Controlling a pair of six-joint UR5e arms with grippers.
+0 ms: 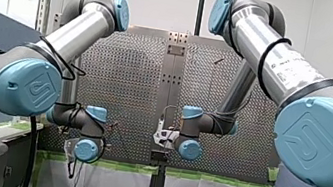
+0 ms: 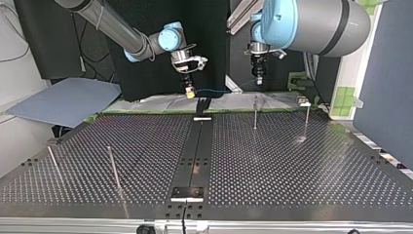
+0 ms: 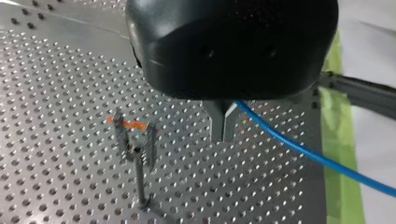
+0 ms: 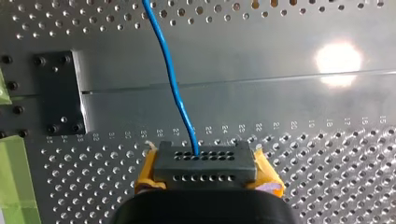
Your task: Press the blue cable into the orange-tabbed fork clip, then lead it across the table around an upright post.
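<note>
The blue cable (image 3: 299, 149) runs out from between my left gripper's (image 3: 223, 138) metal fingers, which are shut on it. The fork clip with the orange tab (image 3: 133, 133) stands on a thin post just beside that gripper, apart from the cable. My right gripper (image 4: 205, 175) has its yellow pads (image 4: 268, 179) shut on a dark connector block (image 4: 205, 163) at the cable's end, and the cable (image 4: 173, 79) leads away ahead of it. In the top view the cable (image 2: 219, 90) spans faintly between my right gripper (image 2: 189, 90) and my left gripper (image 2: 258, 74), above the table's far edge.
Upright posts stand on the perforated table (image 2: 292, 175): two at the top view's far right (image 2: 254, 114) (image 2: 307, 119), two at its near left (image 2: 114, 168) (image 2: 52, 161). A dark rail (image 2: 195, 151) runs down the middle. Green tape (image 3: 338, 140) lines the edge.
</note>
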